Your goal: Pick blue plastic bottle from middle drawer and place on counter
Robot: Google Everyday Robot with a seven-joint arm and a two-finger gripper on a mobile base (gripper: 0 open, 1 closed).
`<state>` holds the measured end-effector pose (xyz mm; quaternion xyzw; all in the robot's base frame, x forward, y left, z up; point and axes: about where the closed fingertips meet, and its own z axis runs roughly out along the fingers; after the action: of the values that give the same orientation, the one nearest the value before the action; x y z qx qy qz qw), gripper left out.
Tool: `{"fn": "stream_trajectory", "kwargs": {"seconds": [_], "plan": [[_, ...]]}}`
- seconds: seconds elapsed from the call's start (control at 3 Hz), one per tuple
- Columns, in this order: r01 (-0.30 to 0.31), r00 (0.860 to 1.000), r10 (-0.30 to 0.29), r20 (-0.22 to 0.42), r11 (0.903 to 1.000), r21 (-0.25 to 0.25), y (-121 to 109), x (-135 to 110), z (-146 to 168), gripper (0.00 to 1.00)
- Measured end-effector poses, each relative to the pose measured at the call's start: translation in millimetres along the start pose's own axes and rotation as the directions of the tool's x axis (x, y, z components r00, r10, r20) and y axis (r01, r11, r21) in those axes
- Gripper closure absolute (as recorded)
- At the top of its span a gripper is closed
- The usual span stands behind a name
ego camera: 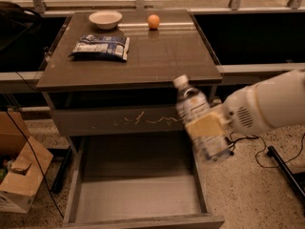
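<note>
The blue plastic bottle (196, 113) is clear with a pale cap and is held in the air, tilted, off the counter's front right corner. My gripper (208, 128) is shut on the bottle's lower half, its tan fingers (206, 125) across the label, with the white arm reaching in from the right. The middle drawer (138, 194) stands pulled out below, its grey floor bare. The counter (157, 56) is the grey-brown top slab, up and to the left of the bottle.
On the counter lie a blue-white snack bag (101, 46), a white bowl (105, 19) and an orange (153, 21). A scratched drawer front (119, 120) sits shut above the open drawer. Cardboard boxes (21, 178) stand on the floor at left. Cables (267, 151) lie at right.
</note>
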<state>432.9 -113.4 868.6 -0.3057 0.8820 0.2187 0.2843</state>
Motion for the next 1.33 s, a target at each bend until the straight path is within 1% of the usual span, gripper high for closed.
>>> {"fn": "stream_trajectory", "kwargs": {"seconds": [0.33,0.67,1.0,1.33], "plan": [[0.020,0.998,-0.024,0.061,0.9975,0.067,-17.8,-28.2,-32.8,1.00],[0.022,0.998,-0.027,0.053,0.9968,0.077,-21.1,-32.0,-27.2,1.00],[0.038,0.997,-0.046,0.070,0.9926,0.116,-52.4,-64.7,-15.7,1.00],[0.115,0.990,-0.124,0.060,0.9838,0.137,-78.2,-123.5,9.1,1.00]]}}
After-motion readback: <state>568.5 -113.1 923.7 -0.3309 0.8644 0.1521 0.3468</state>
